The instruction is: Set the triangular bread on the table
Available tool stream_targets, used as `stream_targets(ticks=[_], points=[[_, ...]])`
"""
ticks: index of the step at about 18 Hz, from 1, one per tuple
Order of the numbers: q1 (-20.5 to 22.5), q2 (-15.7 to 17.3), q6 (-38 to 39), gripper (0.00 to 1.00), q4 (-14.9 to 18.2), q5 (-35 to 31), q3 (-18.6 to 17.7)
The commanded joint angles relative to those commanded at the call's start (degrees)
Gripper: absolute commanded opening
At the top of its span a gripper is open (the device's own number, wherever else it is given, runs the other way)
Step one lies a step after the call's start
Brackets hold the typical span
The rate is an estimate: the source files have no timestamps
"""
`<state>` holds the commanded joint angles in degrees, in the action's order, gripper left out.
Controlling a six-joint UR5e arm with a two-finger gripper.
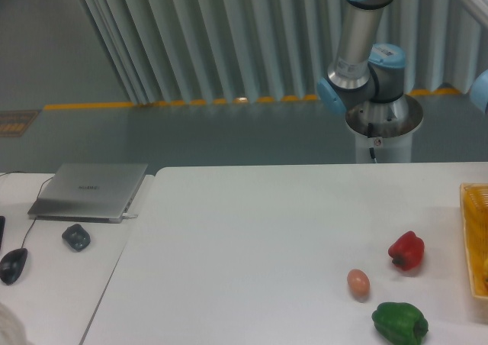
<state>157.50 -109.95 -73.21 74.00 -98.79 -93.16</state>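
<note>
Desk at far left: mouse (13, 266), small dark object (76, 236), closed laptop (90, 190). Table (252, 246) fills centre and right. On it, lower right: egg (358, 282); red pepper (406, 250) at approx 2 o'clock from egg; green pepper (399, 322) at approx 5 o'clock from egg. All three apart. Yellow basket (473, 230) cut off at right edge. Arm (364, 62) stands behind table. Pincer out of frame, state cannot be told. Bread not visible.

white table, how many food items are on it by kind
Peppers: 2, a red pepper and a green pepper
Eggs: 1, the egg
Total: 3 on the table
The triangular bread is not in view.
</note>
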Motion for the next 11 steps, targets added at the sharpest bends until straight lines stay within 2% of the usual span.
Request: stream_targets(ticks=[9, 11], points=[[0.1, -0.1, -0.6, 1.0, -0.5, -0.8, 0.0], [-0.4, -0.3, -0.5, 1.0, -0.6, -3.5, -0.3]])
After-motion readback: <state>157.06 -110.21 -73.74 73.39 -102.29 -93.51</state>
